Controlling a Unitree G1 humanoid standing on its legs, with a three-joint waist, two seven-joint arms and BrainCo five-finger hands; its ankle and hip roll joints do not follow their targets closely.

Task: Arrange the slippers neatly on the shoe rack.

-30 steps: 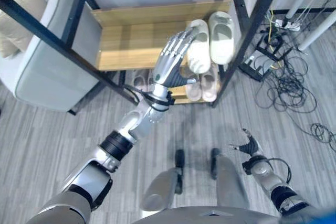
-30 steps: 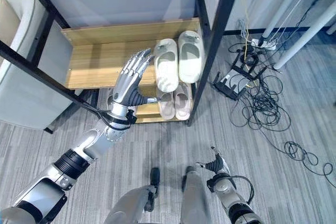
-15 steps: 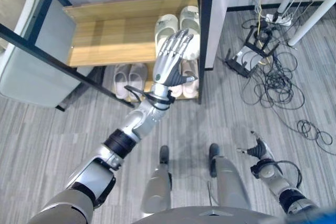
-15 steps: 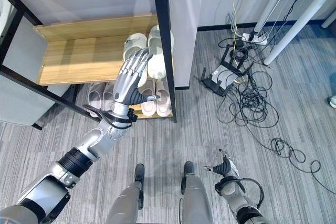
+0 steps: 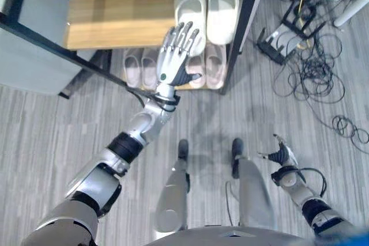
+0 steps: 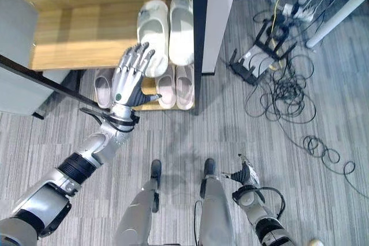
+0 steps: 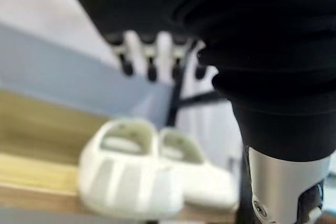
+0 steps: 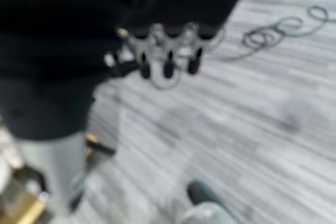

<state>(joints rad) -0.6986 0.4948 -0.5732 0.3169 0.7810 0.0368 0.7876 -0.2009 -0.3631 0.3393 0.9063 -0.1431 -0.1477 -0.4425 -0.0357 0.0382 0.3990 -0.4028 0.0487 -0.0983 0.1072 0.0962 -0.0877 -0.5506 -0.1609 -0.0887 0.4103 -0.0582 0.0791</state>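
Note:
A pair of white slippers (image 5: 209, 5) lies side by side on the wooden upper shelf (image 5: 109, 24) of the shoe rack, at its right end; the left wrist view shows the white slippers (image 7: 131, 169) close ahead. My left hand (image 5: 174, 56) is raised in front of the shelf's edge, open with straight fingers and holding nothing, a little short of the left white slipper. On the lower shelf lie two pairs of pale pink slippers (image 6: 168, 87). My right hand (image 5: 281, 155) hangs low at the right above the floor, open and empty.
A black upright post (image 5: 245, 12) of the rack stands just right of the white slippers. A black stand (image 5: 278, 44) and tangled cables (image 5: 314, 67) lie on the grey floor to the right. A grey armchair (image 5: 34, 38) stands at the left.
The camera has shifted, so the whole scene has moved in view. My left hand has drawn back a little from the white slippers and stays open. The right hand still hangs low.

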